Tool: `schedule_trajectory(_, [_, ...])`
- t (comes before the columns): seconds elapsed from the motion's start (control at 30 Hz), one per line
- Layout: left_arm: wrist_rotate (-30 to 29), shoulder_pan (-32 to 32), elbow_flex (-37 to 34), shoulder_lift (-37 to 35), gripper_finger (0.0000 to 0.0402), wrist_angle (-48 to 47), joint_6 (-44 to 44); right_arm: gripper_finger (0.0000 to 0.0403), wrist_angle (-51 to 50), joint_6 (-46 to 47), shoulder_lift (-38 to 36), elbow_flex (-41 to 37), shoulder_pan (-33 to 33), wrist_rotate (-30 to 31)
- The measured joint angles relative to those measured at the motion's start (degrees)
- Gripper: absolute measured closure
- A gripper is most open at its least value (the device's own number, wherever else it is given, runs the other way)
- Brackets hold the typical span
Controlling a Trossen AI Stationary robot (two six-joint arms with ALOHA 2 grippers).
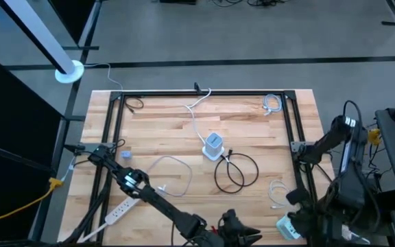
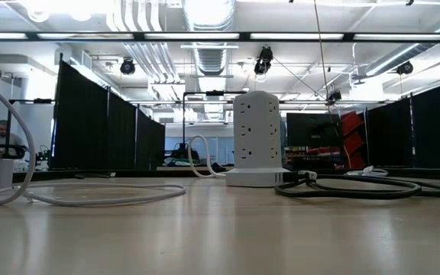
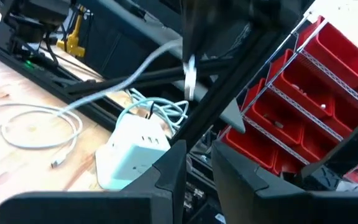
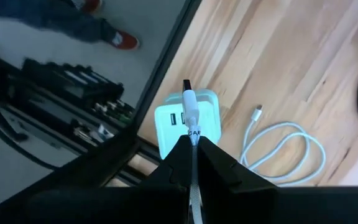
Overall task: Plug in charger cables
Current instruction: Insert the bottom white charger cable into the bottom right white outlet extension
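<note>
My right gripper (image 4: 193, 142) is shut on a white charger cable's plug, at the table's near right corner (image 1: 299, 214). The plug hangs above a small white charger block (image 4: 185, 121) that sits near the table's edge (image 1: 286, 228). My left gripper (image 3: 197, 163) is open with a narrow gap and holds nothing. It hovers at the near edge (image 1: 247, 233), facing that block (image 3: 132, 152). A loose white cable (image 4: 284, 152) lies beside the block. A black cable loop (image 1: 235, 170) and a white loop (image 1: 171, 171) lie mid-table by the white socket tower (image 1: 213, 145). My right gripper pinches the white cable just behind its plug (image 4: 191, 121) between its two fingertips, pointing down from above. The fingers lie along the cable, and the plug's dark tip (image 4: 186, 84) sticks out past them. The plug (image 3: 190, 78) is lifted clear above the charger block.
A long flat power strip (image 1: 122, 209) lies near the left front. Another coiled cable (image 1: 271, 103) sits at the far right corner. The black frame rail (image 1: 295, 130) runs along the table's edges. The tower (image 2: 262, 137) stands upright mid-table, its black cable (image 2: 357, 187) beside it.
</note>
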Motion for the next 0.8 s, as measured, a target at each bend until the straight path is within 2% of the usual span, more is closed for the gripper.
schedule_trajectory(0.17, [-0.02,0.04,-0.07,-0.02,0.0338,-2.15,-0.08,0.0403,3.85,-4.34,4.91,-1.10,1.79,-0.28])
schedule_trajectory(0.3, [-0.02,0.00,-0.07,-0.02,0.0338,-2.96,-0.62,0.0403,11.78,-4.58,7.61,-3.12,3.28,-7.74])
schedule_trajectory(0.4, [-0.04,0.00,-0.07,-0.02,0.0338,-3.82,-1.25,0.0403,15.96,-3.24,9.07,-4.29,4.33,-10.24])
schedule_trajectory(0.6, [-0.09,0.03,-0.11,-0.02,0.0338,-4.80,-1.30,0.0403,16.30,-1.45,10.62,-5.50,5.00,-10.71])
schedule_trajectory(0.8, [-0.17,0.25,-0.17,-0.02,0.0338,-5.49,-2.01,0.0403,17.33,0.64,11.77,-10.25,4.74,-11.05])
